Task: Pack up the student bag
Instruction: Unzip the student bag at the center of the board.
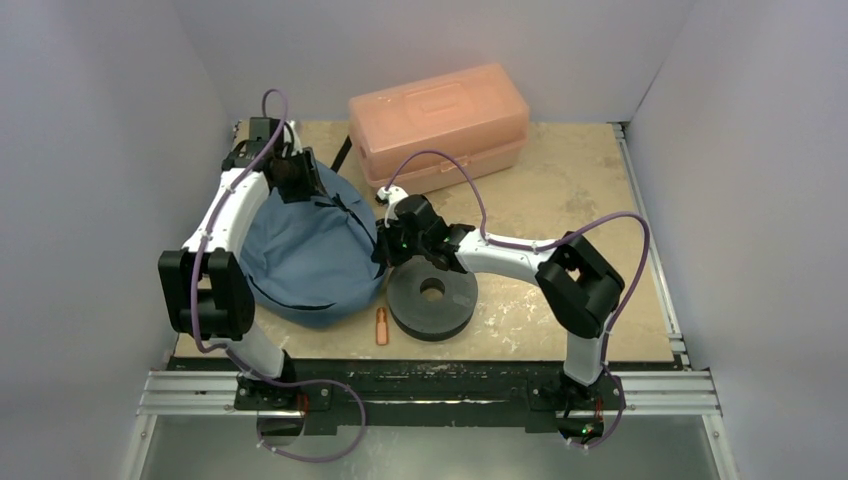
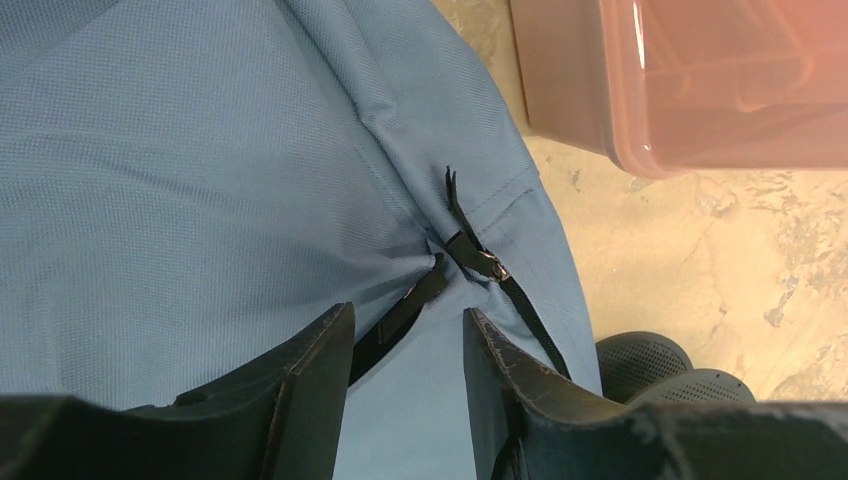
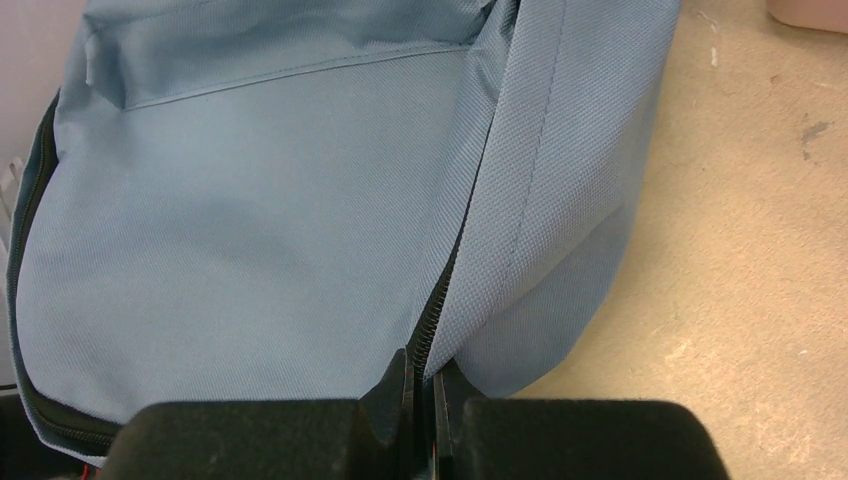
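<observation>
Left of centre in the top view, the bag [image 1: 300, 255] lay flat on the table [image 1: 560, 200], with its long axis running top to bottom of the frame. Both arms were at it. The left gripper [image 1: 290, 178] sat over the bag's upper end. Its jaws were still closing above a puckered fold of blue cloth, with a black strap [image 2: 480, 262] crossing the gap, and nothing was pinched yet. The right gripper [image 1: 385, 250] was at the bag's right edge, so the bag lay to its left. Its jaws were closed tight on the zipper [image 3: 435, 300]. I couldn't make out the zipper pull for certain, so I couldn't tell if it was caught.

Key relation: in the right wrist view the zipper ran up the frame, straight away from the closed tips, then curved along the bag's edge. My judgement is that the next move was to close the left gripper at the zipper's upper end, with the right gripper holding the bag's edge still. The left arm was the one placed for that.

Counts:
- Bag: one.
- Pink box [image 1: 440, 125]: one, upper centre, lid down.
- Black disc [image 1: 432, 297] with a centre hole: one, just right of the bag.
- Small orange piece [image 1: 381, 325]: one, between the bag and the disc, not yet packed.
</observation>
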